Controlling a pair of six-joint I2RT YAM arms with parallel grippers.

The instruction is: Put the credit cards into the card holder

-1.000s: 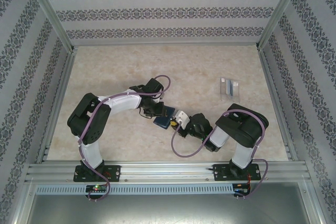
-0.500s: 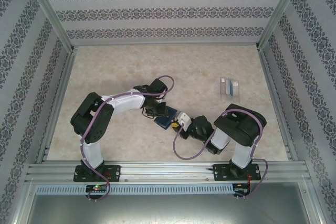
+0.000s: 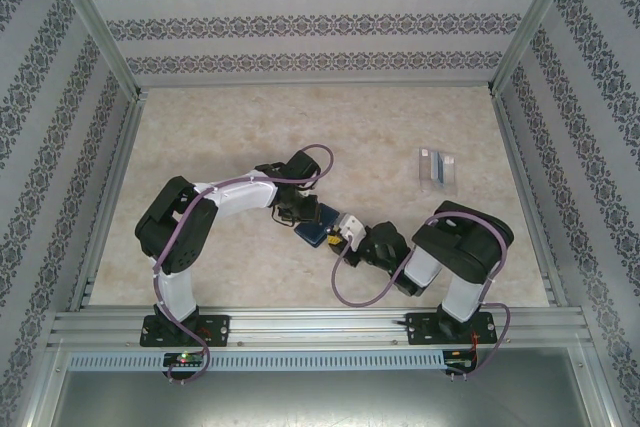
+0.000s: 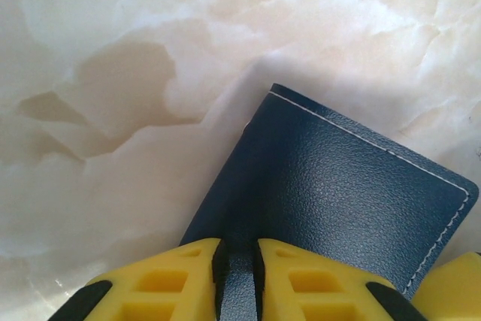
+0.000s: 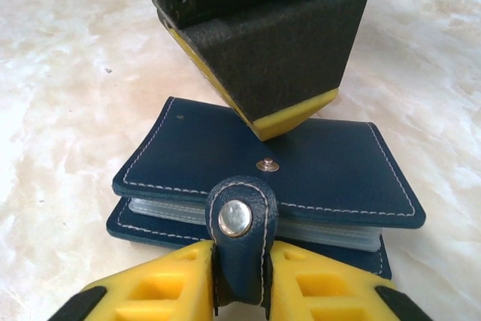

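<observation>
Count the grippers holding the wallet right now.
1. The left gripper only presses on top of the wallet cover. The right gripper pinches the snap tab from the other side. The rig has only these two, so none is hidden.

Left end effector (image 4: 237, 280): yellow fingers (image 4: 165, 280) rest on top of a dark navy, grained, white-stitched card holder (image 4: 338, 193). Pale marbled counter (image 4: 113, 73) lies beyond. Another yellow piece (image 4: 451, 291) sits by the holder's right corner.

Cream marbled tabletop (image 3: 200, 137), walls (image 3: 320, 17) papered in grey damask bands — perhaps printed panels, aluminium frame posts (image 3: 92, 22), even light
</observation>
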